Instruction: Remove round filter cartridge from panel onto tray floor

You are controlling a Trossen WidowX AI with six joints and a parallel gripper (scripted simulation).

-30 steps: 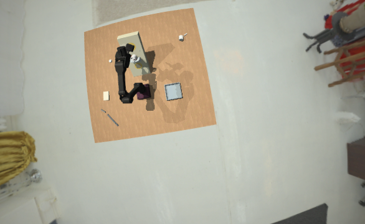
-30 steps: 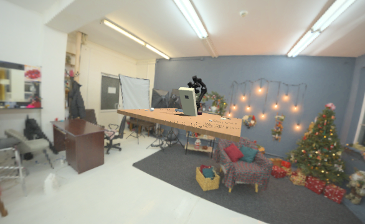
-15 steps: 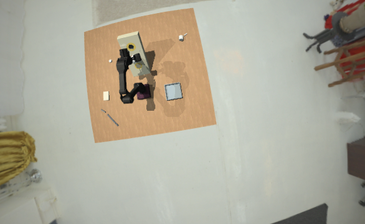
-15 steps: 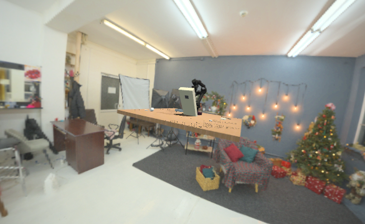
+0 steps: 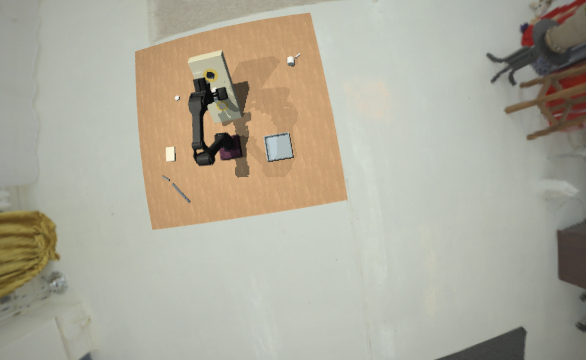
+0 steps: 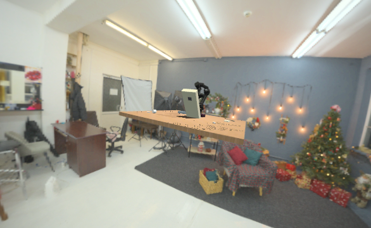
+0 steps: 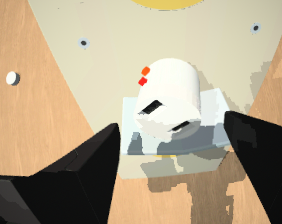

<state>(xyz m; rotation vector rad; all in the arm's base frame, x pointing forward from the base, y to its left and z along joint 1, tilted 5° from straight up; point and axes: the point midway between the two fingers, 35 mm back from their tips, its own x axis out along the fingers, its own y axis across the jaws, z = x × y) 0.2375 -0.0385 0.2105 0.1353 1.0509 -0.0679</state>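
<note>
From high above, you look down on the service panel [image 5: 216, 82] [image 6: 190, 102] [image 7: 117, 55]. The exterior view faces its rear from well apart; the wrist view looks at its front from very near. Top and wrist both share its ringed face.

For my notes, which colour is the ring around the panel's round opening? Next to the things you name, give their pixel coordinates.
Yellow [image 5: 216, 73] [image 7: 167, 6]; top view shows best.
</note>
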